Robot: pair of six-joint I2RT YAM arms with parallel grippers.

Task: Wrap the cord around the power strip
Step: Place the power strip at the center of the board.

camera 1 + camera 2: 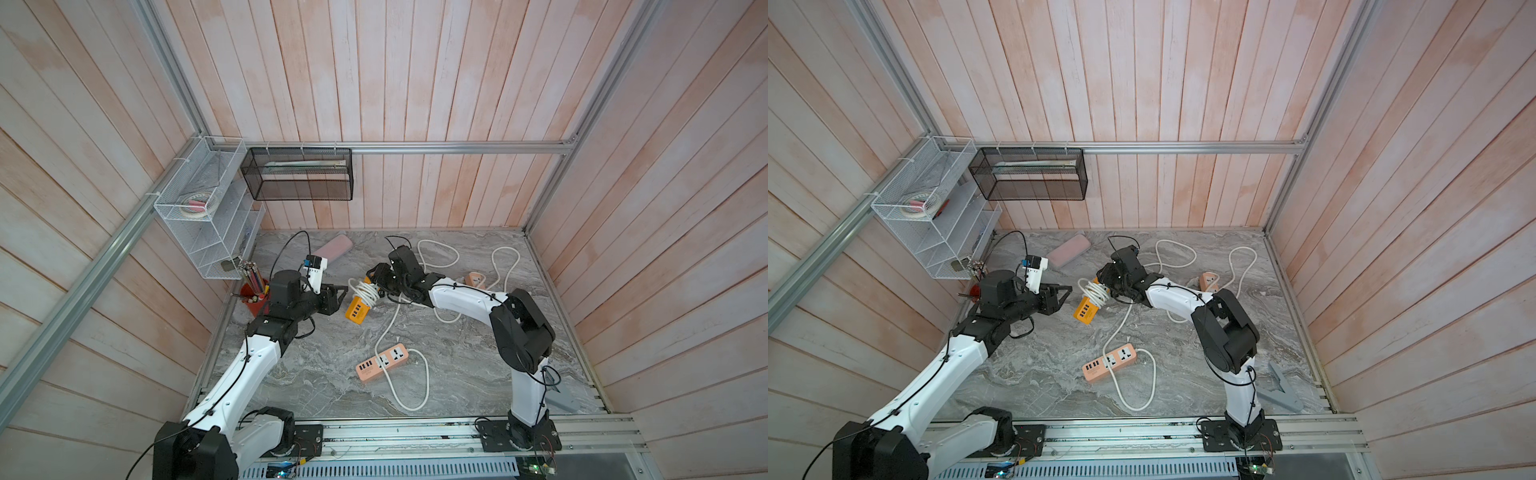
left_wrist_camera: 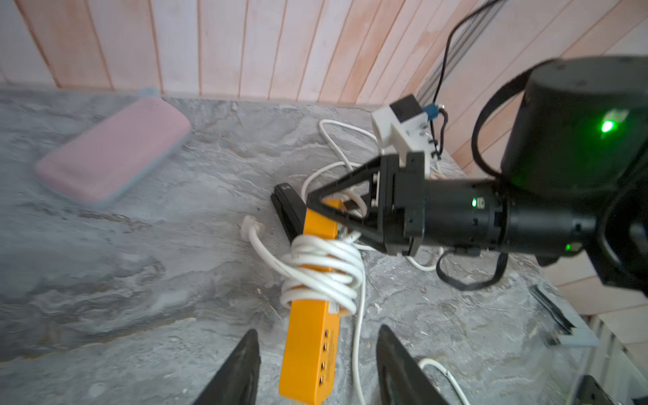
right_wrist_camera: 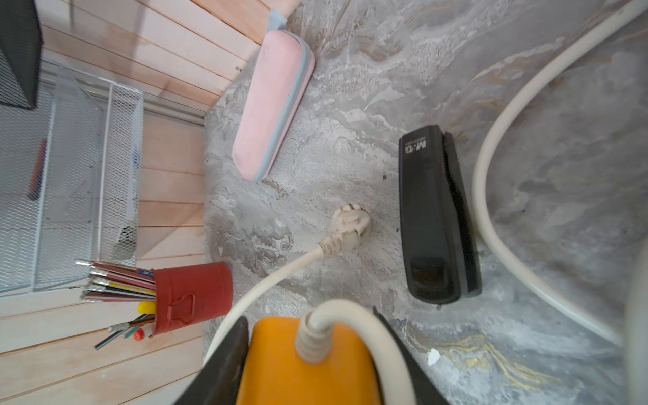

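Yellow-orange is the one we care about: of the three power strips we count, only the yellow power strip [image 1: 358, 311] is off in the middle of the marble table [image 1: 316, 374] between the two arms, tilted, with its four USB ports facing up. The other two are peach: one peach strip [image 1: 382, 361] lies flat near the front, and a second peach strip [image 1: 474, 279] is half hidden behind the right arm. The white cord [image 2: 324, 270] is bunched around the yellow strip's middle in several turns, too tangled for us to count cleanly. Its one plug [image 3: 352, 226] lies loose on the table just beside the single black stapler [image 3: 434, 217]. The right gripper [image 2: 317, 207] is clamped on the cord end of the strip, with a finger pressed on each side in the right wrist view. The left gripper [image 2: 319, 329] has its two fingers spread either side of the USB end, with clear gaps, touching nothing. Loose white cable from the peach strips loops over the table. Round the edges we count one pink case [image 1: 333, 248], one red cup [image 3: 193, 296] stuffed with pencils, one white mesh rack [image 1: 199, 208] and one black mesh basket [image 1: 299, 174].
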